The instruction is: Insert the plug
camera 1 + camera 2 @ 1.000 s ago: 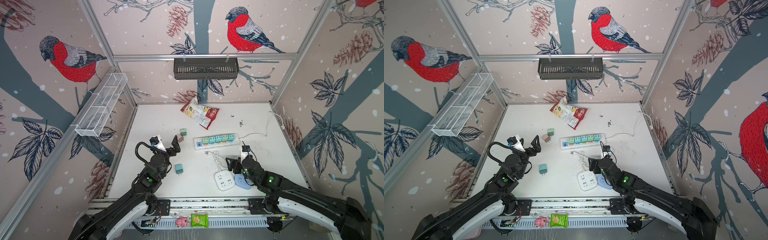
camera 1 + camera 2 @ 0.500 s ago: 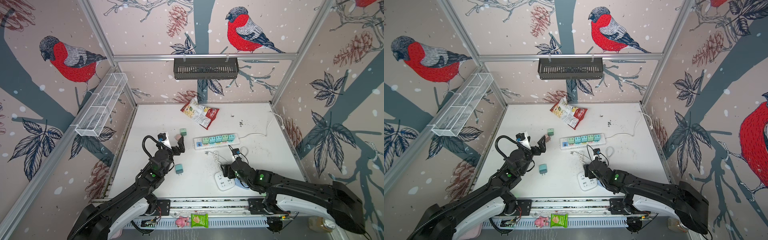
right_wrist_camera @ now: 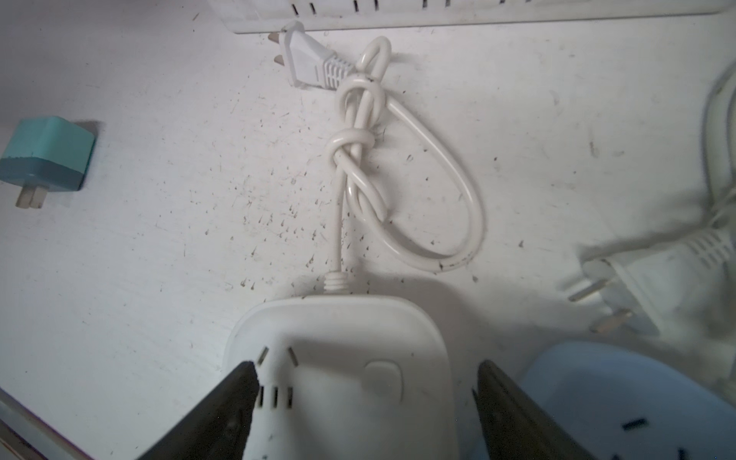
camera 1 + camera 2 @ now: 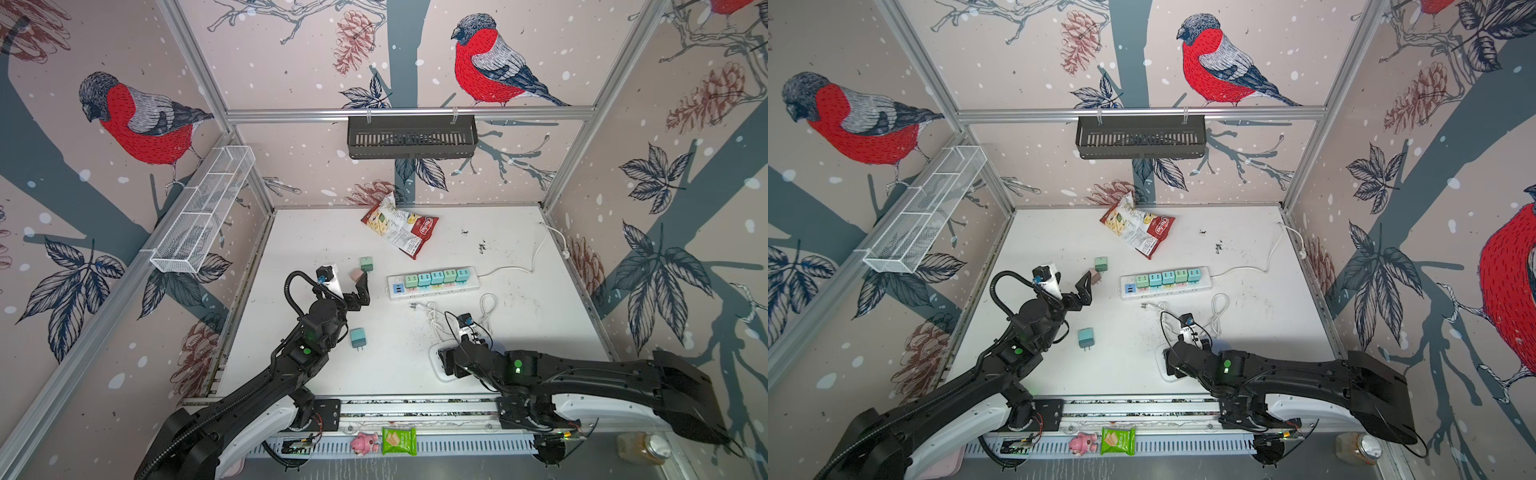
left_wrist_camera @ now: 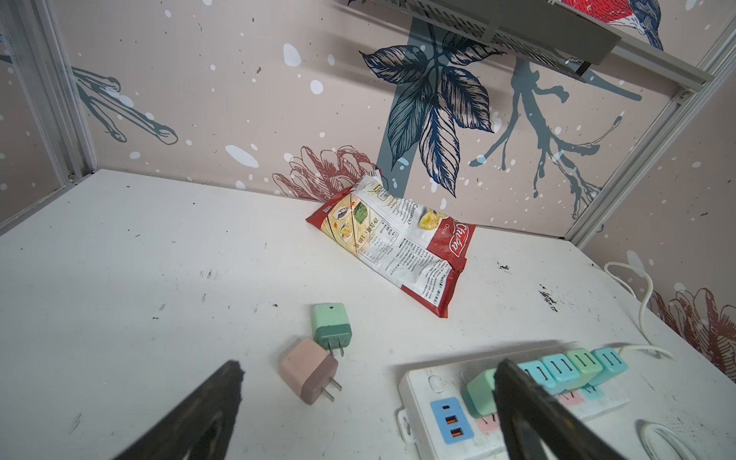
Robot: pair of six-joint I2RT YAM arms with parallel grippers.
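Observation:
A white power strip point(image 4: 434, 291) lies mid-table with several green and teal plugs seated in it. Left of it lie a loose pink plug point(image 4: 356, 274) and a green plug point(image 4: 366, 262). My left gripper point(image 4: 353, 286) hangs open well above the table; in the left wrist view the pink plug point(image 5: 306, 368) lies ahead of the gripper point(image 5: 368, 368), nearer one finger. A teal plug point(image 4: 357, 336) lies nearer the front. My right gripper point(image 3: 365, 370) is open, its fingers straddling a white socket block point(image 3: 338, 358) without clamping it.
A blue socket block point(image 3: 617, 398) sits beside the white one. A knotted white cord point(image 3: 358, 131) with a two-pin plug point(image 3: 306, 55) runs from the white block. A chips bag point(image 4: 401, 230) lies at the back. The strip's cable point(image 4: 536, 253) trails to the right wall.
My left gripper has hardly moved. My right gripper has moved down and toward the front, from behind the blocks to over the white socket block.

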